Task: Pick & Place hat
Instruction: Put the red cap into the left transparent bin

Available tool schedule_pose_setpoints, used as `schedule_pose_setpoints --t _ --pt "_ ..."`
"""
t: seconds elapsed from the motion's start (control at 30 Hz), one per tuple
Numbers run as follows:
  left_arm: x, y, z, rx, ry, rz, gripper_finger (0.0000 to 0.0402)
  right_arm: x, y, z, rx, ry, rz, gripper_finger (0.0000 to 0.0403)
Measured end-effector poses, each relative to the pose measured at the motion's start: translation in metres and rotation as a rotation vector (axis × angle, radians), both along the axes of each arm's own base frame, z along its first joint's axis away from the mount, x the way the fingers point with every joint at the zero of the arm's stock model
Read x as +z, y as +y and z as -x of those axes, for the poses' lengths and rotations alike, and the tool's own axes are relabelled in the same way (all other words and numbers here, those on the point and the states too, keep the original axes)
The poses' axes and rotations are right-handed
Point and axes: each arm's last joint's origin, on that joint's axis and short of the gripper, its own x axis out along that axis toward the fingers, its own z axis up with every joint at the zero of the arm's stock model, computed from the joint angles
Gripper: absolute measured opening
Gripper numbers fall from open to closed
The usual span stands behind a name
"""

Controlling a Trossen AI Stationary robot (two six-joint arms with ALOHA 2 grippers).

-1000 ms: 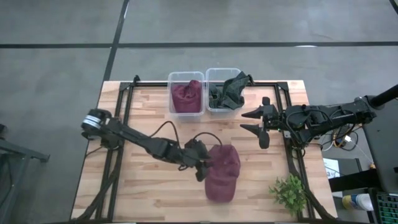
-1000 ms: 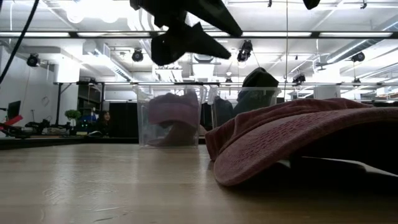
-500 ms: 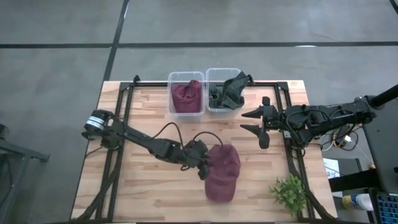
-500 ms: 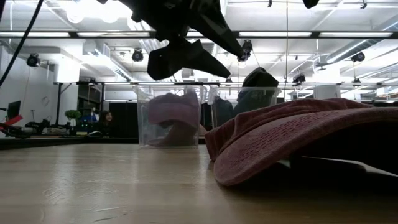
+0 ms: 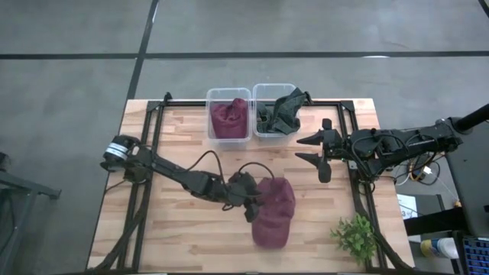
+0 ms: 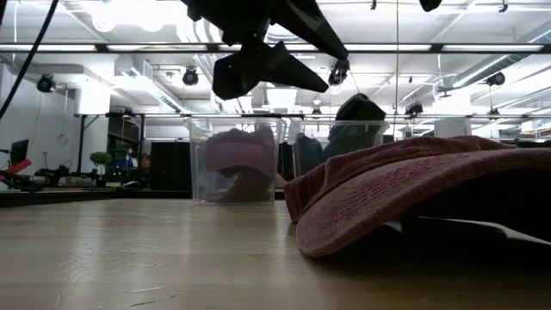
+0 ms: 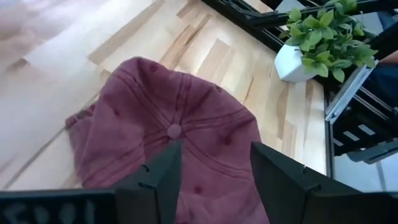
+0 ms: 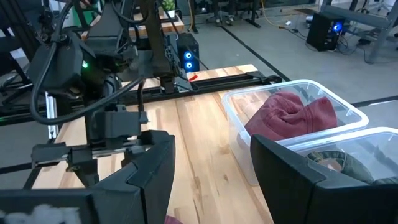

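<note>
Now the left gripper [image 5: 252, 205] is seen held open just above the left edge of the red hat [image 5: 273, 211], which lies flat on the wooden table [image 5: 176, 145] near its middle. Two clear bins [image 5: 229, 114] are set at the far side. Off to the right, the right gripper [image 5: 309, 149] is kept open over bare wood.
</note>
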Motion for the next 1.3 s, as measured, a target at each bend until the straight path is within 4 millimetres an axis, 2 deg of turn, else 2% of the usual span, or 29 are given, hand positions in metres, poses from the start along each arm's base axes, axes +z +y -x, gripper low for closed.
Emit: schedule_pose_setpoints --t 0.27,0.4,0.5,0.63,0.87,0.97,1.13,1.3 --pt "-0.001 0.002 0.0 0.033 -0.001 -0.05 0.0279 0.0 0.0 0.0 0.001 0.0 0.001 0.0203" --pt "0.0 0.003 0.0 0.085 -0.009 0.022 0.0307 0.0 0.0 0.0 0.002 0.001 0.001 0.0203" --pt "0.001 0.001 0.0 0.121 -0.022 0.092 0.0309 0.0 0.0 0.0 0.002 0.001 0.001 0.0203" --pt "0.001 -0.009 0.003 0.102 -0.024 0.075 0.0308 0.0 0.0 0.0 0.001 0.001 -0.003 0.0203" --pt "0.015 -0.045 0.014 0.051 -0.074 -0.067 0.0307 0.0 0.0 0.0 0.001 0.0 -0.003 0.0203" --pt "0.021 -0.053 0.018 0.05 -0.046 -0.126 0.0307 0.0 0.0 0.0 0.0 0.0 -0.002 0.0203" --pt "0.025 -0.04 0.016 0.148 0.066 -0.174 0.0307 0.0 0.0 0.0 0.0 0.002 0.001 0.0203" --pt "0.025 -0.023 -0.003 0.201 0.095 -0.166 0.0307 0.0 0.0 0.0 0.0 0.002 0.002 0.0203"
